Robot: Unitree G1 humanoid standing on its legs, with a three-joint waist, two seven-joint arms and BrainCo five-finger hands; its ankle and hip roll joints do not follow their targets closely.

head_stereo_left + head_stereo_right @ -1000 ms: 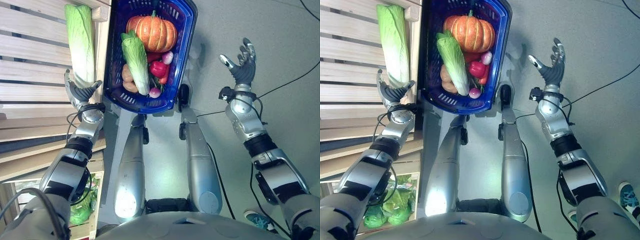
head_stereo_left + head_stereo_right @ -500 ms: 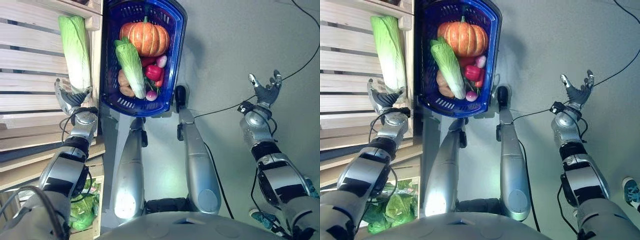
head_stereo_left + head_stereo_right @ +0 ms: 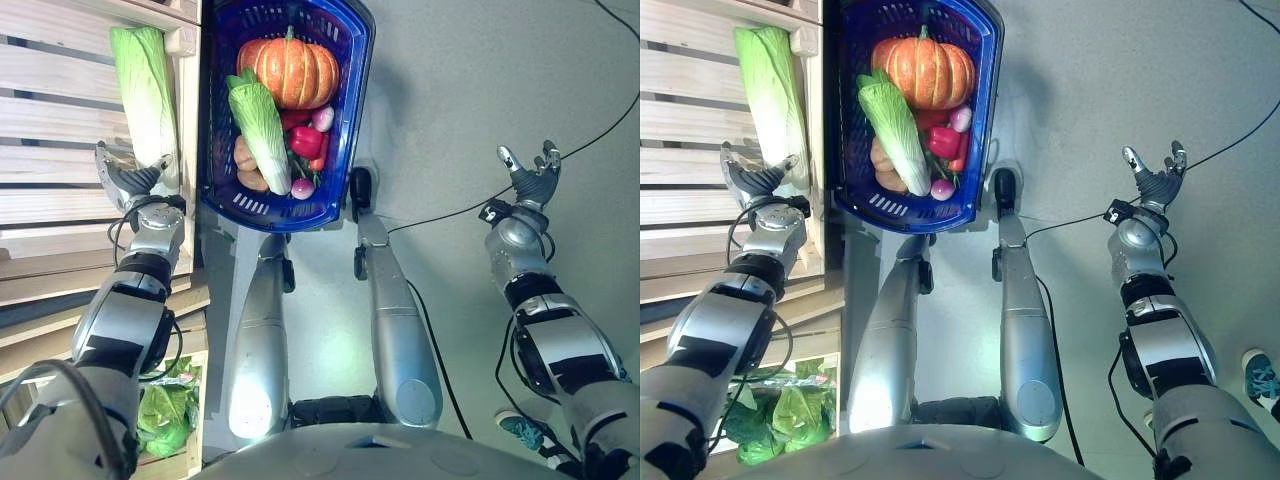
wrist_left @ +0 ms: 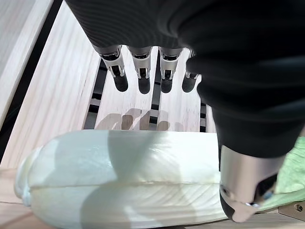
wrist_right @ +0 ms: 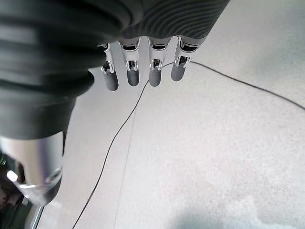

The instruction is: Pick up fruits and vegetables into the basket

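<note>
A long pale-green napa cabbage [image 3: 145,95] lies on the wooden slatted shelf [image 3: 50,130] at the left. My left hand [image 3: 128,180] is at its white stem end, open, with straight fingers [image 4: 143,78] over the slats and the thumb beside the cabbage [image 4: 119,176]. The blue basket [image 3: 362,70] stands right of the shelf. It holds an orange pumpkin [image 3: 292,70], a second napa cabbage [image 3: 262,130], a red pepper [image 3: 305,142] and small radishes. My right hand [image 3: 532,182] hangs open over the grey floor far to the right, with nothing in it [image 5: 143,71].
Below the shelf at the lower left, a crate holds leafy green vegetables [image 3: 165,415]. The shelf's upright edge runs between the cabbage and the basket. A person's teal shoe [image 3: 1260,380] shows at the lower right on the grey floor.
My right hand swung farther out to the right, then stayed. My left hand slid slightly left along the cabbage's stem end. The camera shifted a little.
</note>
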